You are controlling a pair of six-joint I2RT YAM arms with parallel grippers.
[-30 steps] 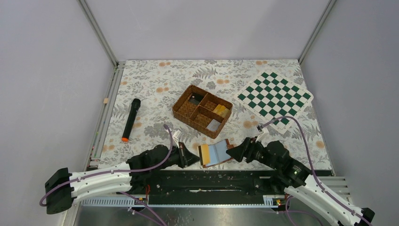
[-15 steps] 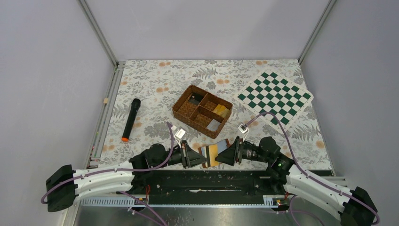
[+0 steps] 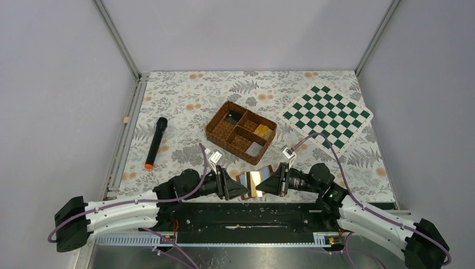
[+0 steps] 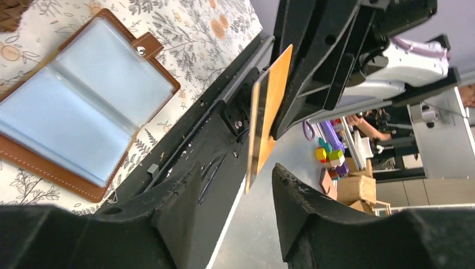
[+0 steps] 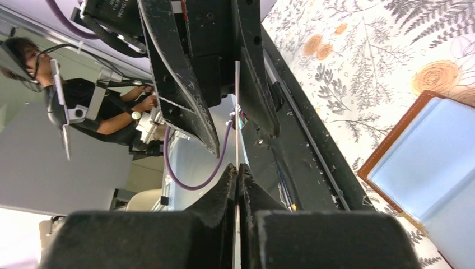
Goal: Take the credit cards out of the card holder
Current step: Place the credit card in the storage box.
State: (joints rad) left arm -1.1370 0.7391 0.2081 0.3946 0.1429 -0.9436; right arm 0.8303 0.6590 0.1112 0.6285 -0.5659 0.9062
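Since a second ago, the right gripper [image 5: 238,190] has taken a yellow credit card [image 4: 269,106] over from the left one above the card holder [image 4: 84,112], clamped on its edge; the left gripper [image 4: 235,196], jaws apart, is straddling the card's free end just beside the holder. The holder is lying open on the table [image 4: 185,33], its visible pockets seemingly emptied; no legible writing is showing.

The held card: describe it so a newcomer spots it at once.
At the floral table's near edge, by the open brown card holder, the right gripper faces the left gripper. Pinched in the right one, between the left one's open fingers, is a thin yellow-gold card; it alone is held on edge.
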